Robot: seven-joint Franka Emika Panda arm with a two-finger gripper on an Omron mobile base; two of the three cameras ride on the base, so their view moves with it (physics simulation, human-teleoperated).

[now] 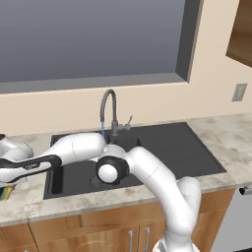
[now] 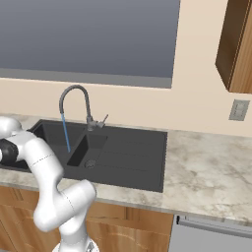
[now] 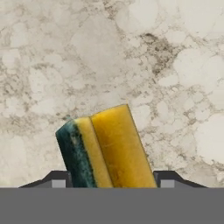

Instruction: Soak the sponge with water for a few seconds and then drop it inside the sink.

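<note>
The sponge [image 3: 105, 146], yellow with a dark green scrub layer, sits tilted on the marble counter between my finger tips. My gripper [image 3: 113, 181] is shut on it, one dark tip [image 3: 59, 180] against each side. In the left base view the gripper [image 1: 6, 186] reaches over the counter left of the sink [image 1: 172, 147], with a bit of the yellow sponge [image 1: 4, 193] under it. A thin blue stream of water [image 1: 103, 130] runs from the grey faucet [image 1: 108, 103] into the left basin. From the right the water [image 2: 65, 133] and the sink [image 2: 133, 157] also show.
Marble counter [image 2: 206, 172] runs on both sides of the sink. My arm's elbow [image 1: 110, 170] hangs over the sink's front edge. A window sits behind the faucet, and a wooden wall cabinet [image 2: 236, 44] hangs at the upper right.
</note>
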